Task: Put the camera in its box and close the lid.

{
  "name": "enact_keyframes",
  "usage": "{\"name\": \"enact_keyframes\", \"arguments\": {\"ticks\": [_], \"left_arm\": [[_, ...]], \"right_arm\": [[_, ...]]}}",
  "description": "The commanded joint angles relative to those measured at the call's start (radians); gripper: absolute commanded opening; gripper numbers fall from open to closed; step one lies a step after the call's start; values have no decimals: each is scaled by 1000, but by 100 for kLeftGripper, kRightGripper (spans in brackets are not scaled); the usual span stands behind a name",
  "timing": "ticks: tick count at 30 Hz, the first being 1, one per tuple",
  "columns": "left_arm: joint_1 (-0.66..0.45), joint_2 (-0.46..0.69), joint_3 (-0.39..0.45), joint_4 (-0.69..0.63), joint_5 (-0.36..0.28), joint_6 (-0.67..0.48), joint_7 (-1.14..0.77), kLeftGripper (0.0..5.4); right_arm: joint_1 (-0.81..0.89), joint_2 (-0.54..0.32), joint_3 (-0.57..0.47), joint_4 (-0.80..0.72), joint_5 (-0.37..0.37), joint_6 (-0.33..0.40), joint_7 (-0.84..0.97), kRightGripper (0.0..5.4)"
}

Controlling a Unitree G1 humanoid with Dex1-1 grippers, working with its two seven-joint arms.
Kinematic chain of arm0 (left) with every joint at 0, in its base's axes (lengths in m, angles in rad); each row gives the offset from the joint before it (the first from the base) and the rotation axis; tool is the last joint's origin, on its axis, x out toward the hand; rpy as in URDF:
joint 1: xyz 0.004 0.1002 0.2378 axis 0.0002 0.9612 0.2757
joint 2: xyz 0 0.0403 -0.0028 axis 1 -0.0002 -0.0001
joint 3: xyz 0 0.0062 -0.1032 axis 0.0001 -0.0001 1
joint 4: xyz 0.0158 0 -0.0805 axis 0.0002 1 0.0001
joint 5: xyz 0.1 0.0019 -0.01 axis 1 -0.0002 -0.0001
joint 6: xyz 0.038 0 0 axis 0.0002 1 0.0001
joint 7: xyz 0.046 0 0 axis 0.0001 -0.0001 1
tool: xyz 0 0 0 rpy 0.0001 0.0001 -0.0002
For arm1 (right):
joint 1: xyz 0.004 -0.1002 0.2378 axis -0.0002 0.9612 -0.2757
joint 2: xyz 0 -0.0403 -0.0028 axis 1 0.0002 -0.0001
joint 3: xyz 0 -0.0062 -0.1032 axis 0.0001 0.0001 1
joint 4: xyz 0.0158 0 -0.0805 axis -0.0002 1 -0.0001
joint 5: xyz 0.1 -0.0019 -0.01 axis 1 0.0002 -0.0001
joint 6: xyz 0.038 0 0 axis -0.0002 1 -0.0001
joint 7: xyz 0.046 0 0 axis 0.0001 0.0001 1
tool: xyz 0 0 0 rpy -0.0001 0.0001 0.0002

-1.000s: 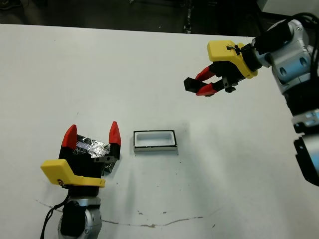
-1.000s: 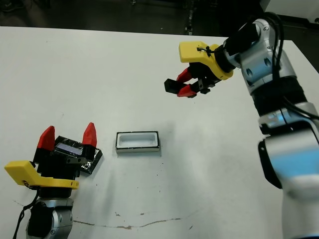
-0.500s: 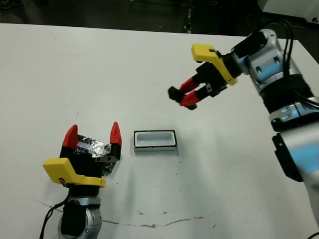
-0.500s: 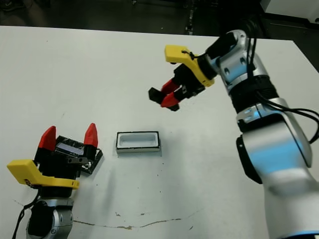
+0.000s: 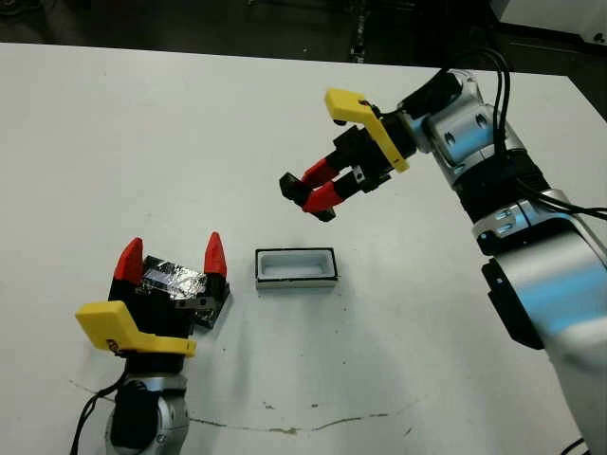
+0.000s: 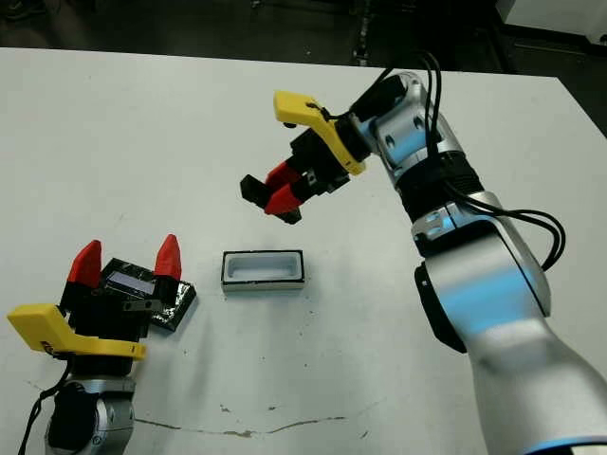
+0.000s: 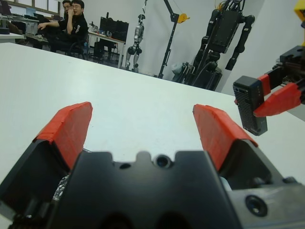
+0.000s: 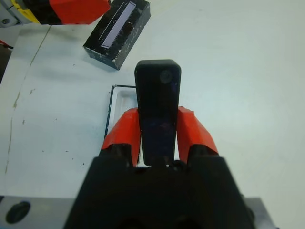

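Camera [image 8: 157, 107]: slim black bar, clamped between the two red fingers [image 8: 125, 130] of the right gripper [image 5: 311, 187], one end projecting past the fingertips. Held in the air above the white surface [image 5: 142, 142], up and just behind the box.

Box [image 5: 295, 269]: small oblong tray, white-lined, dark-rimmed, open, nothing inside, resting on the surface near its middle.

Lid [image 5: 176, 281]: black slab with silvery reflective patches, flat on the surface to the box's left, close beside it but apart.

Left gripper [image 5: 171, 258]: fingers spread wide, gripping nothing, hovering over the lid.

People [image 7: 66, 21]: seated at a desk, beyond the far edge of the surface, in the left wrist view.
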Motion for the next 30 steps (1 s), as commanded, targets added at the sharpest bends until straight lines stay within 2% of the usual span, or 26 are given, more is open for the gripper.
{"name": "enact_keyframes", "arguments": {"ticks": [1,5,8,10,13,19,28,30], "left_arm": [[1,8,6,9,-3,5,-9,540],[0,15,12,10,3,3,-11,540],[-3,13,16,11,-4,2,-13,540],[-5,13,18,13,12,1,-7,540],[-7,12,21,13,4,6,-13,540],[-10,12,21,16,-1,3,-20,540],[-4,4,16,9,-6,10,-17,540],[-3,6,15,11,11,5,-12,540]], "right_arm": [[55,-11,4,-45,2,17,-23,169],[105,-28,11,-142,0,74,-45,169],[147,-39,14,-229,12,150,-52,169],[176,-46,16,-281,27,213,-49,169],[216,-68,29,-374,32,265,-64,169],[257,-93,48,-457,39,316,-99,169],[257,-102,73,-467,59,336,-109,169],[257,-103,76,-468,61,341,-113,169]]}}
